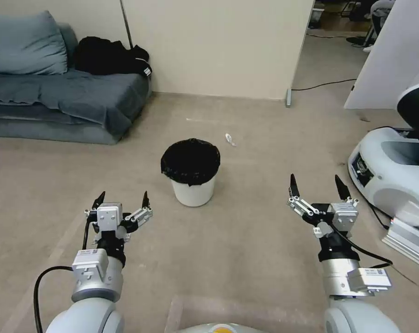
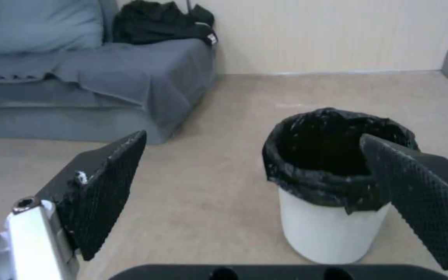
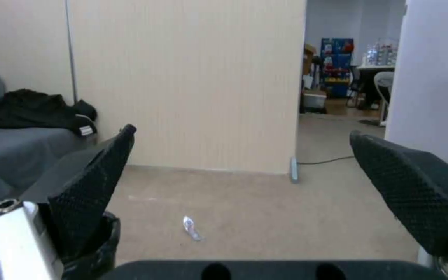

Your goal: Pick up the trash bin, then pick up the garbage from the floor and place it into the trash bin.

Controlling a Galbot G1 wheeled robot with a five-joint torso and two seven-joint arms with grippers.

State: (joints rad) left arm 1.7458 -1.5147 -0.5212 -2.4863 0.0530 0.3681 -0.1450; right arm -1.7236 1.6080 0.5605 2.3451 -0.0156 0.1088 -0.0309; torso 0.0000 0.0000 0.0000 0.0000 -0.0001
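Note:
The trash bin (image 1: 191, 175), a small white bucket with a black liner bag, stands upright on the beige floor ahead of me; the left wrist view has it too (image 2: 333, 182). A small pale piece of garbage (image 1: 230, 139) lies on the floor just beyond the bin, to its right, also seen as a crumpled wrapper (image 3: 192, 228) in the right wrist view. My left gripper (image 1: 122, 199) hovers open, nearer than the bin and to its left. My right gripper (image 1: 316, 185) is open too, at the bin's right and well apart from it. Both hold nothing.
A grey sofa (image 1: 56, 97) with a cushion and black clothing (image 1: 109, 55) stands at the far left against the wall. Another white robot base (image 1: 394, 171) sits at the right. A partition wall with a doorway and a floor cable (image 1: 322, 85) lies beyond.

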